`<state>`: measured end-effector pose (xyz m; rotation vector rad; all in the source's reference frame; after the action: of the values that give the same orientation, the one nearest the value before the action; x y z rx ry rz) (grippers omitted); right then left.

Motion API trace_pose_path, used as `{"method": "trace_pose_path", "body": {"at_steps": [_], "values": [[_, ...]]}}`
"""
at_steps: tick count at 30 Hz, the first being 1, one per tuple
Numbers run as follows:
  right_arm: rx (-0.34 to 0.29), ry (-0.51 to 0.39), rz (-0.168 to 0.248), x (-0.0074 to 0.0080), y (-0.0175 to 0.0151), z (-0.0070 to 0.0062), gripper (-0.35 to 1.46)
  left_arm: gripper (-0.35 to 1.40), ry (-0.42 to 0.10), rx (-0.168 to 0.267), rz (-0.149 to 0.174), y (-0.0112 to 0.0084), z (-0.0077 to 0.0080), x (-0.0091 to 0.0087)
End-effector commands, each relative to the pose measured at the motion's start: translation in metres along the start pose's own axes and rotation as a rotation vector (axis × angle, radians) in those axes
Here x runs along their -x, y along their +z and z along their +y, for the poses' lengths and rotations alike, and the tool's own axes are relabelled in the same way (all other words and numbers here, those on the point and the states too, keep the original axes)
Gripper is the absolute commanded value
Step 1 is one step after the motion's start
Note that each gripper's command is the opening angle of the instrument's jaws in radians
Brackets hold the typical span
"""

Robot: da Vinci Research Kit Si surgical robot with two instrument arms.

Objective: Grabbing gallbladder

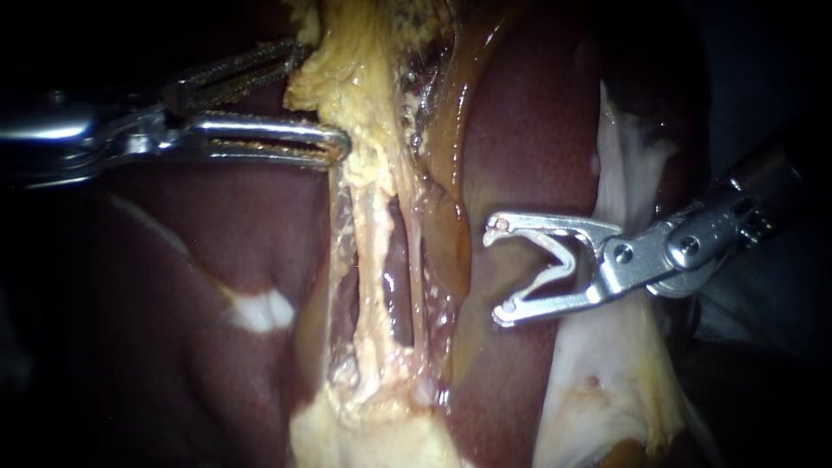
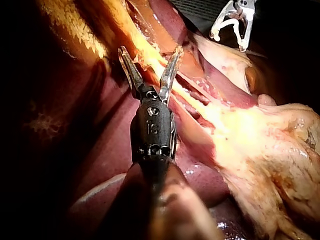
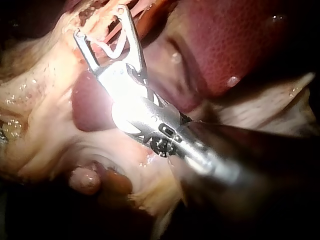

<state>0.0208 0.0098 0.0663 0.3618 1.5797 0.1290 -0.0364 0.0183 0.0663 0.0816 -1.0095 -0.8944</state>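
Reaching in from the left edge of the endoscope view, the left instrument (image 1: 325,97) has its jaws spread wide. The dark upper jaw and the bright lower jaw meet the left border of the gallbladder (image 1: 360,78) only at their tips, so a clear gap shows and nothing is clamped. The left wrist view agrees: the left instrument (image 2: 150,50) forms a V, with a yellow strand of that tissue crossing just ahead of its mouth. The gallbladder is the ragged yellowish mass at upper centre. From it two thin tubes (image 1: 374,243) run down the middle of the frame to more yellow tissue at the bottom edge. An amber, glistening band (image 1: 451,139) lies just right of them.

The right instrument (image 1: 501,273) enters from the right edge, its jaws also gaping but holding an open white clip, poised over the dark red liver (image 1: 520,130) and apart from the tubes. In its own wrist view the right instrument (image 3: 100,22) points toward pale fatty tissue. White membrane (image 1: 624,173) lies behind its shaft at right.
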Motion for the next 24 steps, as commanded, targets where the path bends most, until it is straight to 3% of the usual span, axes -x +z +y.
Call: {"method": "trace_pose_path", "body": {"at_steps": [1,5,13,21,23,24], "values": [[0.000,0.000,0.000,0.0000,0.0000,0.0000,0.57,0.84,-0.002,0.005,0.001,0.0002,0.0001,0.0000],[0.000,0.000,0.000,0.0000,0.0001,0.0000,0.57,0.81,-0.008,0.021,0.001,0.0008,0.0003,0.0001],[0.000,0.000,0.000,0.0000,0.0001,0.0000,0.57,0.61,-0.012,0.001,0.006,0.0012,0.0006,0.0005],[0.000,0.000,0.000,0.0000,0.0001,0.0000,0.57,0.05,-0.006,0.000,0.050,0.0014,0.0009,0.0003],[0.000,0.000,0.000,0.0000,0.0001,0.0000,0.57,-0.35,-0.003,-0.001,0.059,0.0013,0.0011,0.0001],[0.000,0.000,0.000,0.0000,0.0001,0.0000,0.57,-0.35,-0.002,-0.004,0.065,0.0012,0.0012,0.0000]]}}
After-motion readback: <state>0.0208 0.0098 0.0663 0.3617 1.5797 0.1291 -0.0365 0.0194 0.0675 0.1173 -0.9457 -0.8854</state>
